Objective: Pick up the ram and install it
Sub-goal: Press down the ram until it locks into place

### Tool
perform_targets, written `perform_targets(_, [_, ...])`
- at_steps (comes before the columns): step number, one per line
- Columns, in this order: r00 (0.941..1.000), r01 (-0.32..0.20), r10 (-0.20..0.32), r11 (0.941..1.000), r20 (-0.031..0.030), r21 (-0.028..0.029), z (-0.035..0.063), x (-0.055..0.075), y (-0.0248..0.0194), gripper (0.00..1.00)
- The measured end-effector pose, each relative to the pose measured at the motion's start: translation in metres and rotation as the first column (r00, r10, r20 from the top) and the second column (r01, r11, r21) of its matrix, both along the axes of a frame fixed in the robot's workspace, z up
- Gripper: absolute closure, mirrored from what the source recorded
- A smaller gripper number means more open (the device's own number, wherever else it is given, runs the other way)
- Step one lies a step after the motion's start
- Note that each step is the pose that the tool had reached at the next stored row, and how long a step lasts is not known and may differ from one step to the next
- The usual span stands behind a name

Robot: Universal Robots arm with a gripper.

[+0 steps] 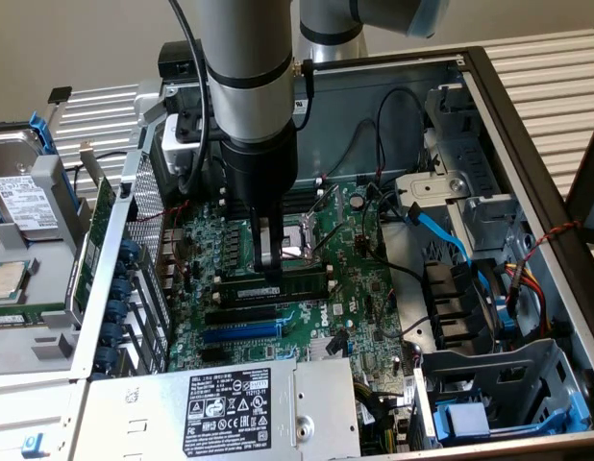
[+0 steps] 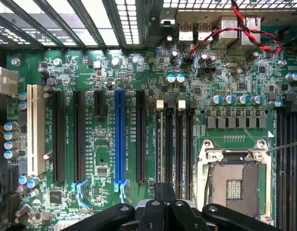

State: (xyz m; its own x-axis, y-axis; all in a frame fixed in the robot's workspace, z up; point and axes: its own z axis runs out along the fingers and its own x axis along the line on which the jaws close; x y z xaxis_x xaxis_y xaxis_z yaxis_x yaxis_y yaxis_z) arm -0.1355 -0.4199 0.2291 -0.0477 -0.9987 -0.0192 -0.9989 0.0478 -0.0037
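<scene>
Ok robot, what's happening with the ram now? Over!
Gripper shut, down low. Ram upright in a slot right under its tips, beside the CPU socket. Black wires nearby, none across it.

Computer repair workbench: opened PC case (image 1: 528, 163), motherboard (image 2: 115, 72).

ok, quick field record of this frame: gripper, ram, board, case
gripper: gripper shut, down over the memory slots beside the CPU socket
ram: ram lies along a memory slot right under the fingertips; whether it is fully seated cannot be told
board: motherboard, blue expansion slot, CPU socket open
case: computer case open, power supply at front
</scene>
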Motion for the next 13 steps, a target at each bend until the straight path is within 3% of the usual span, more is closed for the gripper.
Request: perform_targets(13, [1.0000,0.000,0.000,1.0000,0.0000,-0.0002,-0.0001,0.0000,-0.0016,0.89])
